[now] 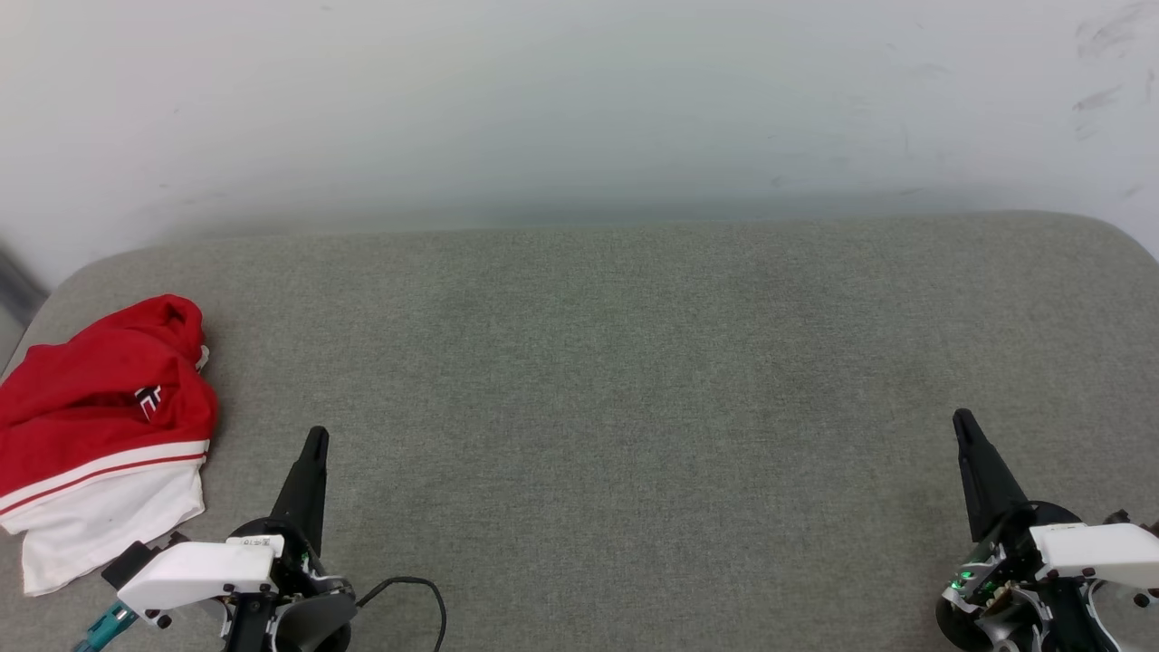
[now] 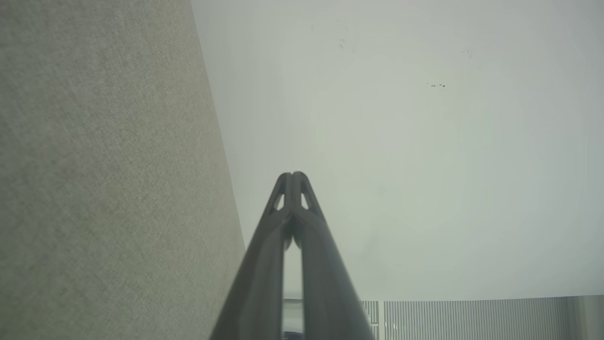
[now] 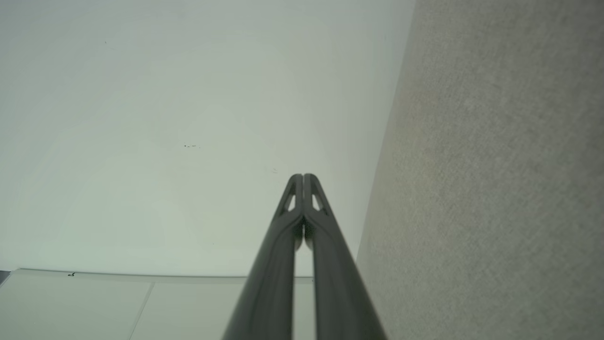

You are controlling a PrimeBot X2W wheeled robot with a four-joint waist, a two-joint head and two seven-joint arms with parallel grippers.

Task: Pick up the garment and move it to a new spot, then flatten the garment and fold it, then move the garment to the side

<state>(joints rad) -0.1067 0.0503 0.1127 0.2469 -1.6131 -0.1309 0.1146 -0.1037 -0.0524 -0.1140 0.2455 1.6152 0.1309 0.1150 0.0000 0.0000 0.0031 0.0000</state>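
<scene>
Item, the garment [image 1: 95, 426]: I log it crumpled at the left edge of the frame on the grey cushion [image 1: 634, 380]; my left gripper [image 1: 316, 436], lower left, fingers pressed together, empty, just beside it; my right gripper [image 1: 962, 419], lower right, likewise closed, well apart.

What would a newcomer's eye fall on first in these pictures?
The crumpled red jersey, bunched at the left end of the grey cushion. Next, the left gripper and right gripper at the near edge, jaws shut and empty.
</scene>
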